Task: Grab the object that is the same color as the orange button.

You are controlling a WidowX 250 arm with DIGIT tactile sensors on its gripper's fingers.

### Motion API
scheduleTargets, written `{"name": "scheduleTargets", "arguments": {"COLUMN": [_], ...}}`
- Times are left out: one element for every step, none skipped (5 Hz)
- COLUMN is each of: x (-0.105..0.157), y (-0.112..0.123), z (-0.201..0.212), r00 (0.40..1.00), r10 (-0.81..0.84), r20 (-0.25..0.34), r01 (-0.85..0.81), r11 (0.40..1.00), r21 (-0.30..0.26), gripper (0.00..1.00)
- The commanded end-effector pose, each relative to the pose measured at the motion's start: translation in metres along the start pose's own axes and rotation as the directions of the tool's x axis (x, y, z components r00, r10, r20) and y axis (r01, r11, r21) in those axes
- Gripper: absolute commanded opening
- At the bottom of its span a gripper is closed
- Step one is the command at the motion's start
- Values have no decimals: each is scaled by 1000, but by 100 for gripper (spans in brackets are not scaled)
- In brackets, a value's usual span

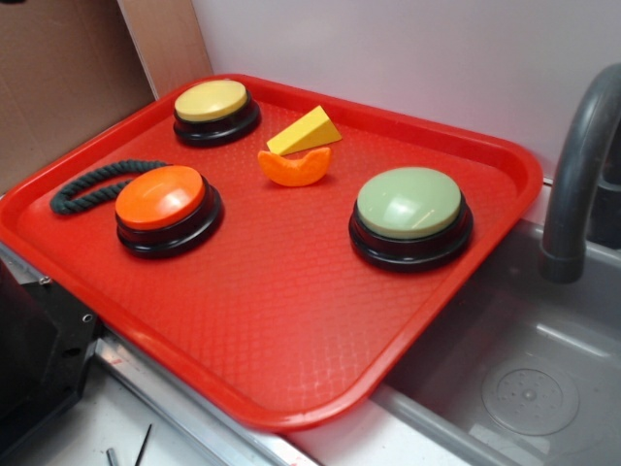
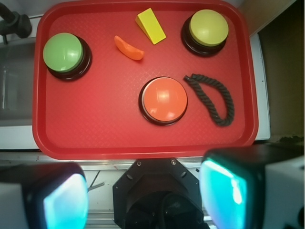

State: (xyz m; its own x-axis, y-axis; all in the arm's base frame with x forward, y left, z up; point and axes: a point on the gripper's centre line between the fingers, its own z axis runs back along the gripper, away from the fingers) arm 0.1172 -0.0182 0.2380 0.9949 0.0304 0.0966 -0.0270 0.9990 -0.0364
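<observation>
The gripper hangs with jaws spread wide and empty, its pale translucent pads glowing at the wrist view's lower edge. Beyond it lies a red pebbled plastic tray. The smooth orange crescent piece rests behind and to the left of the glossy orange button, touching a yellow wedge.

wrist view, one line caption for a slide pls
Open gripper above red tray holding three buttons, rope, yellow wedge and orange crescent.
</observation>
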Motion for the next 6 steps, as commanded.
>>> {"name": "scheduleTargets", "arguments": {"x": [0, 50, 102, 136, 130, 122], "y": [0, 20, 12, -25, -35, -32], "z": [0, -13, -25, -73, -122, -159], "r00": [1000, 965, 880, 728, 716, 731], "r10": [0, -230, -432, -644, -678, -668], "r20": [0, 127, 195, 237, 169, 144], "r01": [0, 222, 417, 617, 663, 659], "r11": [1000, 972, 901, 765, 735, 744], "r21": [0, 72, 117, 183, 142, 105], "gripper": [100, 100, 100, 100, 100, 100]}}
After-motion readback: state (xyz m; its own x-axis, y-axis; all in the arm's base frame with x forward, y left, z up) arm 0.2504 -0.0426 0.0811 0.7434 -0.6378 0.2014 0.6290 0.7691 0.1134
